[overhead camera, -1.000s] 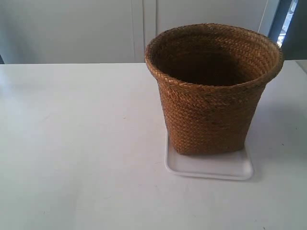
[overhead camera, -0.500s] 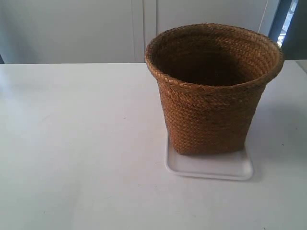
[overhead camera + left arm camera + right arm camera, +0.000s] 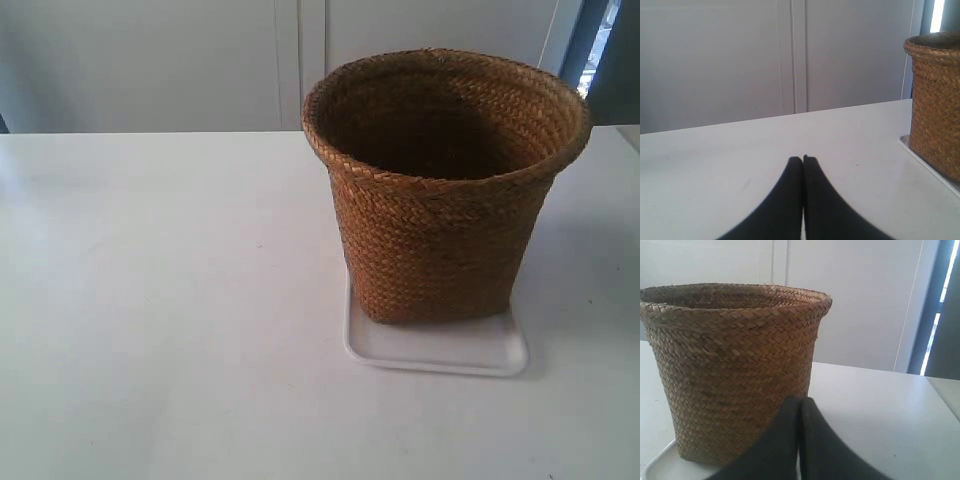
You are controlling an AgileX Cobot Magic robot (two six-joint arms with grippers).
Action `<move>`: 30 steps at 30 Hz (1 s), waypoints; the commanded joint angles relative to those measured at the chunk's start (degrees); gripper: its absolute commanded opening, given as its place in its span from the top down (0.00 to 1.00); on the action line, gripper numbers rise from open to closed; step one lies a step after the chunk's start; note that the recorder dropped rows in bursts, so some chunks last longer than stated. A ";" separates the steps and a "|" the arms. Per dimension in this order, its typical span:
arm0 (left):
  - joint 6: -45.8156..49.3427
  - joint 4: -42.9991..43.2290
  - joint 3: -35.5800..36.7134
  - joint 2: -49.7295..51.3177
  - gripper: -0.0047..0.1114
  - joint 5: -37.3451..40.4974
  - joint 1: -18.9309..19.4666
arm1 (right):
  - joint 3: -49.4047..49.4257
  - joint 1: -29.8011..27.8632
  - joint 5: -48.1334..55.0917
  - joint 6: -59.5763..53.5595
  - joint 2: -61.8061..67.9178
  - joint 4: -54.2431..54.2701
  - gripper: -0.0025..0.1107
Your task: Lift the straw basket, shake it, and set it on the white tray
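The brown woven straw basket stands upright on the white tray, right of centre in the exterior view. No arm shows in that view. My left gripper is shut with nothing in it, low over the table, apart from the straw basket and the white tray's rim. My right gripper is also shut and empty, close in front of the straw basket. A corner of the white tray shows under the basket. The basket's inside is dark.
The white table stretches wide around the tray. Pale cabinet doors stand behind the table. A dark window frame lies at the far side.
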 commanded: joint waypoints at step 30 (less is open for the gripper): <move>-7.34 17.47 0.22 -0.29 0.96 5.47 3.66 | 0.42 -0.14 0.24 0.46 -0.28 0.24 0.98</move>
